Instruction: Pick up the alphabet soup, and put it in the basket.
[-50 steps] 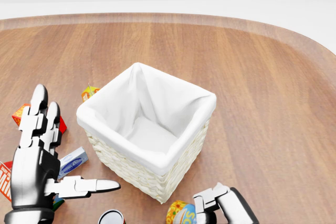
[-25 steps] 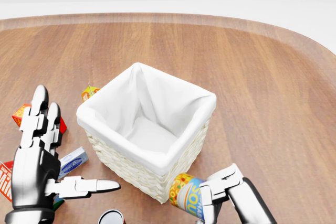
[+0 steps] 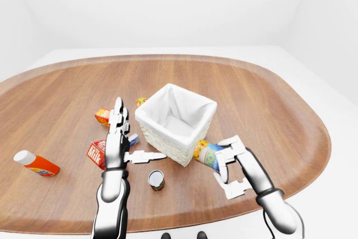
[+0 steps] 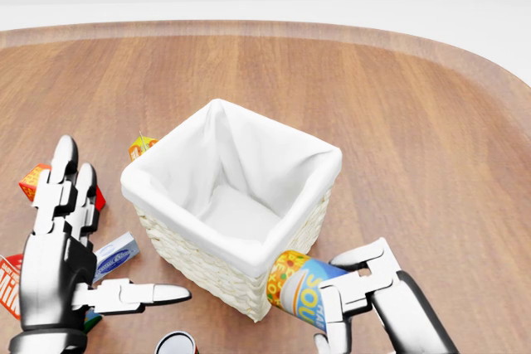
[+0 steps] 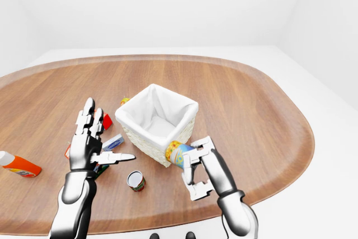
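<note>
Alphabet soup (image 4: 300,289): tilted, gripped in the right robot hand (image 4: 357,300), just beside the basket's (image 4: 207,254) near corner.
Right robot hand: fingers closed round the can.
Left robot hand (image 4: 62,267): fingers spread, holding nothing, above the surface (image 4: 415,138).

A woven wicker basket (image 4: 286,259), lined with matt white cloth, is seen beside the glossy metallic right hand (image 4: 365,296), on a smooth, grained wooden table (image 4: 415,122).
</note>
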